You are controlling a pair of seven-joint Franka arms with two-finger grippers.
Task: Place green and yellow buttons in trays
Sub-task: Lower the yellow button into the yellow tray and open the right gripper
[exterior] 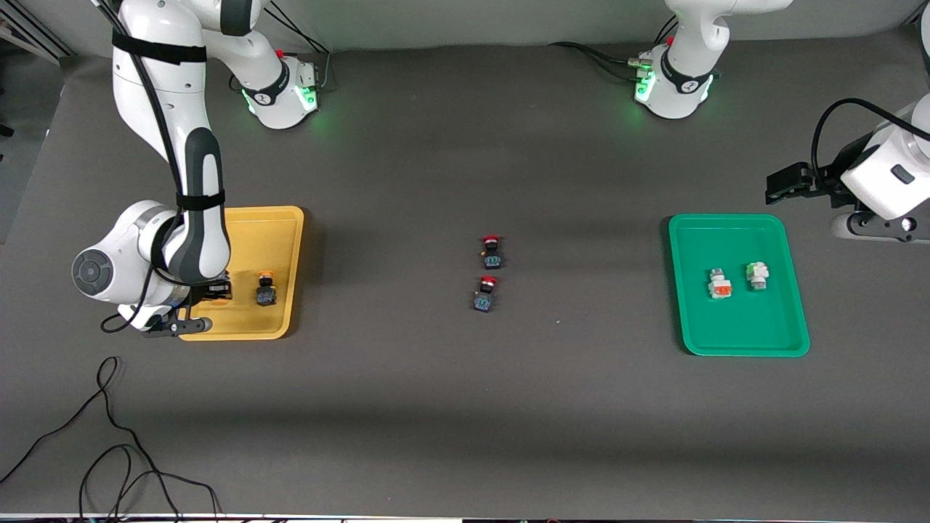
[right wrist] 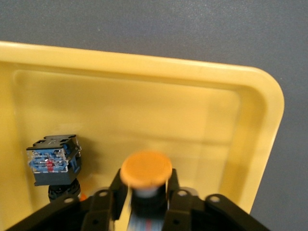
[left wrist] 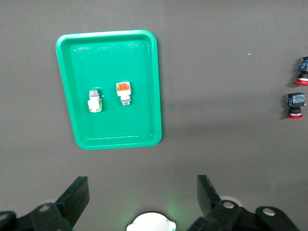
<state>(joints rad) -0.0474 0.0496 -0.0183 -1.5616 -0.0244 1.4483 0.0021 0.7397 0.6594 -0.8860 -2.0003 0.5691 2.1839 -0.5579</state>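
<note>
My right gripper (exterior: 211, 290) is low inside the yellow tray (exterior: 276, 232). In the right wrist view its fingers (right wrist: 117, 185) flank an orange-yellow capped button (right wrist: 146, 168) with a thin gap on one side, so the button sits loose between them. A second orange-yellow capped button (exterior: 265, 289) lies in the same tray (right wrist: 144, 106), also seen in the right wrist view (right wrist: 52, 160). The green tray (exterior: 737, 341) holds the green-marked white button (exterior: 757, 274) and the orange-marked white button (exterior: 719, 283). My left gripper (exterior: 788, 185) waits open and empty in the air beside the green tray.
Two red-capped dark buttons (exterior: 492, 251) (exterior: 485, 293) lie at the middle of the table. Loose black cables (exterior: 109, 436) trail on the table nearest the front camera at the right arm's end. The left wrist view shows the green tray (left wrist: 115, 130) and both red buttons (left wrist: 295, 105).
</note>
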